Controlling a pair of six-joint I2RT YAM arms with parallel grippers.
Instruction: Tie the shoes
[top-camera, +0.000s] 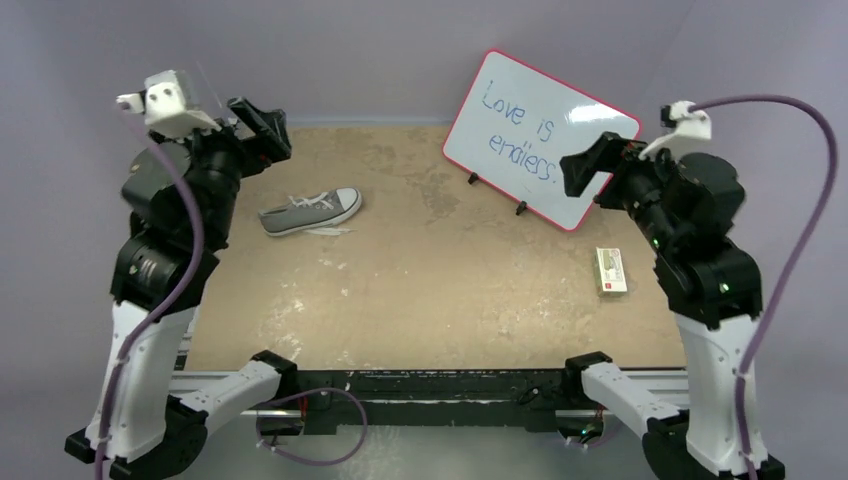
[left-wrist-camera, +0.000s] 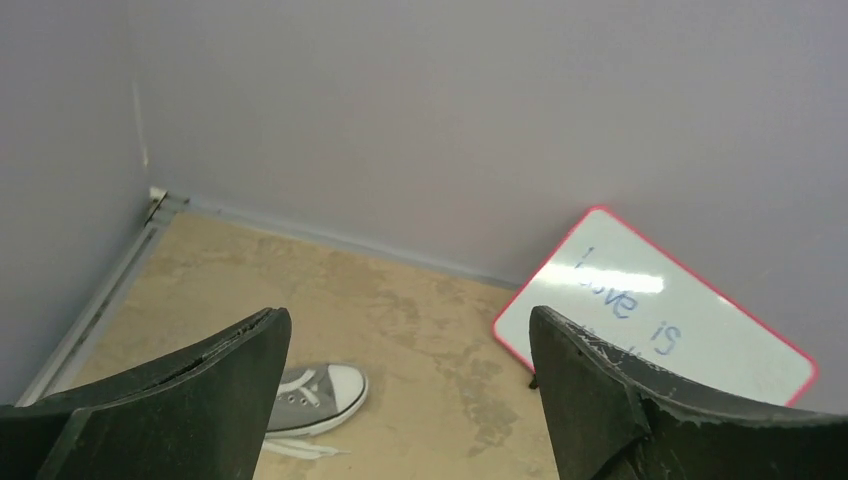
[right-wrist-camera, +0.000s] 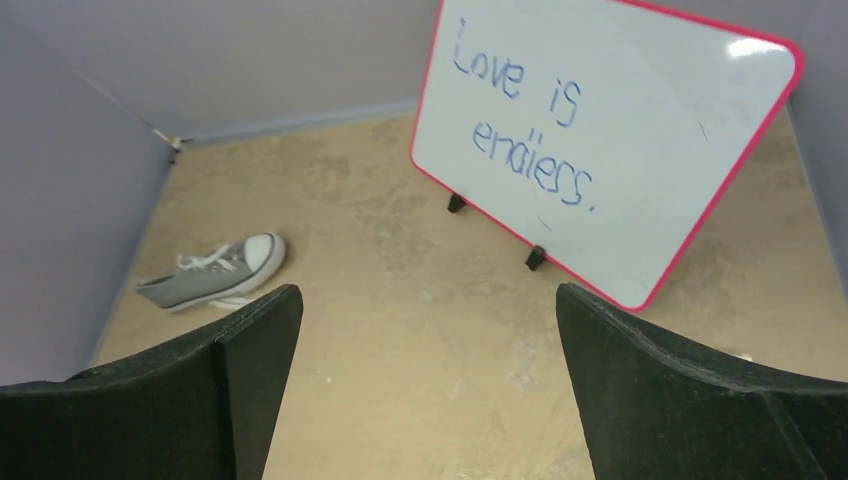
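Since neither pincer is near the laces, the step in hand reads as the approach: no tying begun.

- Table (top-camera: 420, 300): tan, scuffed; the task's thing sits on its far-left part.
- Whiteboard (top-camera: 540, 135): propped at far right, well apart from the sneaker.
- Left gripper (left-wrist-camera: 408, 318): raised over the left edge, jaws spread wide, nothing between them.
- Right gripper (right-wrist-camera: 428, 292): raised at the right side, likewise released and empty.
- Shoe (top-camera: 310, 212): grey low-top on its sole, toe cap pointing right. Below and just ahead of the left gripper; across the table from the right one.
- Laces (top-camera: 305, 203): white, threaded. A pale strand (top-camera: 328, 232) beside the sole is probably a loose end; too small to be sure.

Next move calls for both pincers to descend to the shoe, each taking one lace end.
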